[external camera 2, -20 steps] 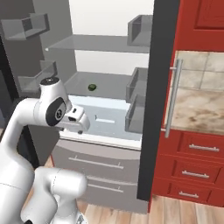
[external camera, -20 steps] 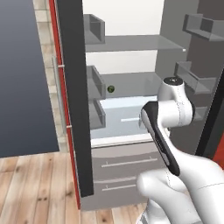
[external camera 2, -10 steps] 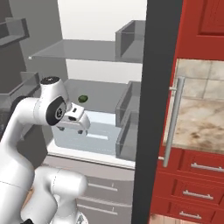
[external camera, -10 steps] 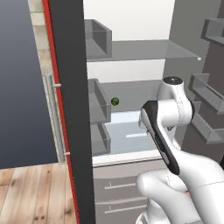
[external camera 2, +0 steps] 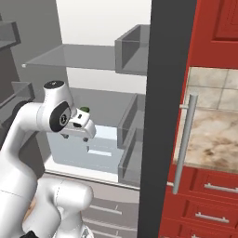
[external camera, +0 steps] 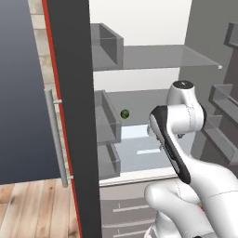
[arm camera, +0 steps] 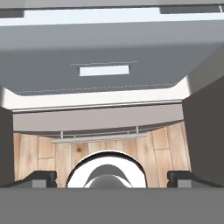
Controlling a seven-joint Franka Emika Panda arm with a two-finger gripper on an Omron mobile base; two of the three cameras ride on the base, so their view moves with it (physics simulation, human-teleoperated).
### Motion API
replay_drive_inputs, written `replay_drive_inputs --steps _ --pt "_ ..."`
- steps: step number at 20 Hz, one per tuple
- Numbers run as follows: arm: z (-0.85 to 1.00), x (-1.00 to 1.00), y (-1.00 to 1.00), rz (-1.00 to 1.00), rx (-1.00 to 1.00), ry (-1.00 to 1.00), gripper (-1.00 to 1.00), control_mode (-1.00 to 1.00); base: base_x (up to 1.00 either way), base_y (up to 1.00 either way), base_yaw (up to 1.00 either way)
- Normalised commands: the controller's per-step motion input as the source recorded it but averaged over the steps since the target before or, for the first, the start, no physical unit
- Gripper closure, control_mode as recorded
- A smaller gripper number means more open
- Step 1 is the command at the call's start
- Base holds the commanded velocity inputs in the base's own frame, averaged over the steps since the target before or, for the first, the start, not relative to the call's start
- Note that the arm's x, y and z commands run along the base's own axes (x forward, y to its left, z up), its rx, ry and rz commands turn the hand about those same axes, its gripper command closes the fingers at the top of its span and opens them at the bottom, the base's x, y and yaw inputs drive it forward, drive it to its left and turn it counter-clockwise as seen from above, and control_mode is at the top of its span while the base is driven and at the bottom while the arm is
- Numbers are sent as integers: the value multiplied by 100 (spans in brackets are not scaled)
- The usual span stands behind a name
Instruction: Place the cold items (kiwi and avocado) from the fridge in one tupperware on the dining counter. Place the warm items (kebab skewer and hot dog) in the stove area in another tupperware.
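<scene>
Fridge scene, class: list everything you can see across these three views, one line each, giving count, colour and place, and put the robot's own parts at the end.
Fridge: one, grey and white inside, open ahead of the robot.
Glass shelf: one, grey, across the upper fridge.
Green item: one, small, round and dark green, on the middle shelf near the front; which fruit it is cannot be told.
Door bins: several, grey, on the open door panels at both sides.
Drawers: grey, below the fridge compartment.
Red cabinets: to the right, under a marbled counter.
Wood floor: brown, lower left.
Robot arm: one, white with dark joints, raised before the fridge.
Fingers: two, dark, spread open, holding nothing.
</scene>
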Motion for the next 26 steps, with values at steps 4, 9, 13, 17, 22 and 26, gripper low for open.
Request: replay_drive_inputs --steps 4,9,13,17,22,26 --pt "0 0 0 0 0 0 -100 100 52 0 10" --pt "0 0 0 0 0 0 -100 100 54 0 11" --pt "0 0 0 3 0 -5 -100 -100 6 0 3" --pt "0 49 2 11 0 -21 -100 -100 0 0 0" --pt "0 93 1 15 0 -19 -100 -100 0 0 0" --pt "9 92 34 4 0 0 -100 -100 0 0 0"
